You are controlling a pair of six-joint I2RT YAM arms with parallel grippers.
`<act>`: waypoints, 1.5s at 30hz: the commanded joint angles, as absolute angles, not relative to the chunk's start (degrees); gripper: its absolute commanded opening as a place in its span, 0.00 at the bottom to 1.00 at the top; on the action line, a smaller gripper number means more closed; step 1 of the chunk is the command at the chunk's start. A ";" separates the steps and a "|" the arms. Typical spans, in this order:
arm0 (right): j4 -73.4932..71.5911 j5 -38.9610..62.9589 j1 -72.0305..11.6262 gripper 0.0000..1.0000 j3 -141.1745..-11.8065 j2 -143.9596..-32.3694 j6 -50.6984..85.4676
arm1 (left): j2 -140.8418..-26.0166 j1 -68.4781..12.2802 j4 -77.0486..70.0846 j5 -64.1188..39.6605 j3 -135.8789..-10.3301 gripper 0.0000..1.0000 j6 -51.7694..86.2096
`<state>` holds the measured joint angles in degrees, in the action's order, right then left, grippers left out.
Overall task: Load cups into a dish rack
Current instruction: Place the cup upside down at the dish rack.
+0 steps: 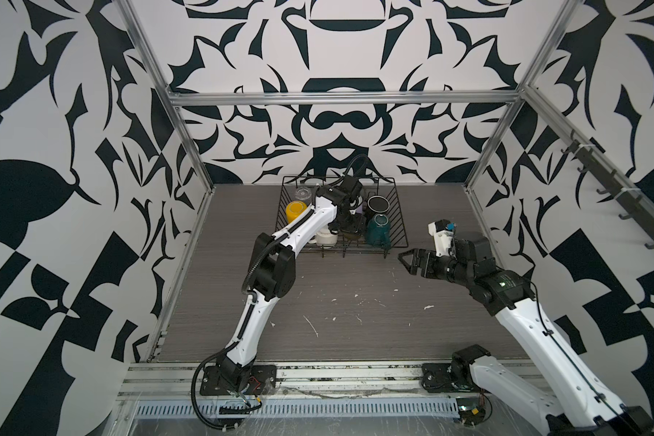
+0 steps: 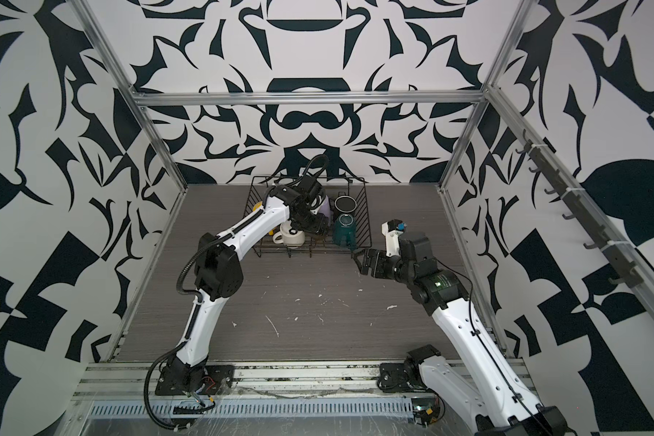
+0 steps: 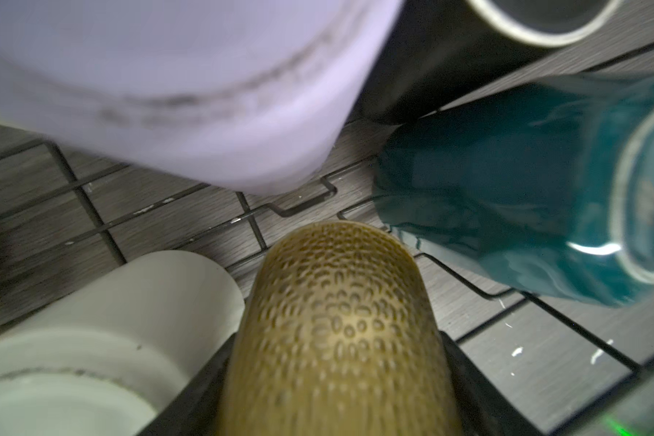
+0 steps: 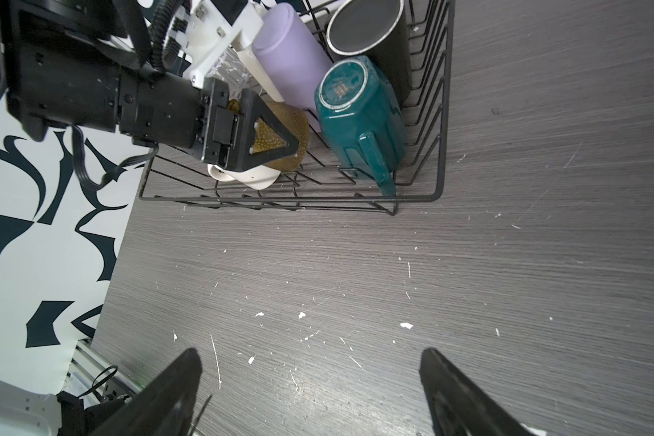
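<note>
The olive-brown glass point(image 3: 337, 321) is clamped between the jaws of the left tool point(image 4: 287, 143), which is set at a middling width to match the glass's body. The glass is held low inside the dish rack point(image 4: 425, 124), in the gap between the white mug point(image 4: 257, 177) and the dark-green mug point(image 4: 355, 124). Whether it rests on the rack floor cannot be told. The grip is judged to be taken across the sides so that the glass can be lowered into that narrow slot without the neighbours being struck.

The lilac tumbler point(image 4: 287, 64) and the black mug point(image 4: 367, 26) are packed just behind. The yellow mug point(image 1: 297, 211) and a clear glass point(image 1: 303, 194) are seen toward the rack's far left corner. Little room is therefore left around the fingers, and a straight upward withdrawal is judged the safest path.

The right tool point(image 4: 310, 355) is spread wide and empty. It is held over the surface point(image 4: 355, 283) just outside the rack's near right corner, apart from the wire rim, where free room is plentiful.
</note>
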<state>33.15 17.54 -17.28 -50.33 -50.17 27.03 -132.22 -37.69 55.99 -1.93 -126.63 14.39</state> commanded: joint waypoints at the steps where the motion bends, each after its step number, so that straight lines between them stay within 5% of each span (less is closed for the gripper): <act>1: 31.43 17.53 -17.05 0.93 -50.40 -49.31 27.50 | -133.56 -37.97 60.45 -1.05 -128.81 0.04 14.59; 25: 30.62 17.84 -17.05 0.93 -49.77 -49.57 27.77 | -135.62 -38.00 63.37 -1.94 -131.22 0.61 15.25; 27: 30.61 17.84 -17.06 0.92 -49.91 -49.66 27.80 | -135.53 -38.02 63.71 -1.97 -131.46 0.74 15.38; 29: 30.67 17.85 -17.05 0.92 -50.04 -49.76 27.73 | -135.06 -38.06 63.96 -2.36 -131.45 0.99 15.47; 45: 30.83 16.18 -16.99 0.93 -52.11 -50.37 26.81 | -125.97 -38.06 58.90 -1.58 -127.26 0.99 15.52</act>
<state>32.73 17.45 -17.23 -50.15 -50.35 27.20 -132.33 -37.89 58.98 -1.69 -128.77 15.20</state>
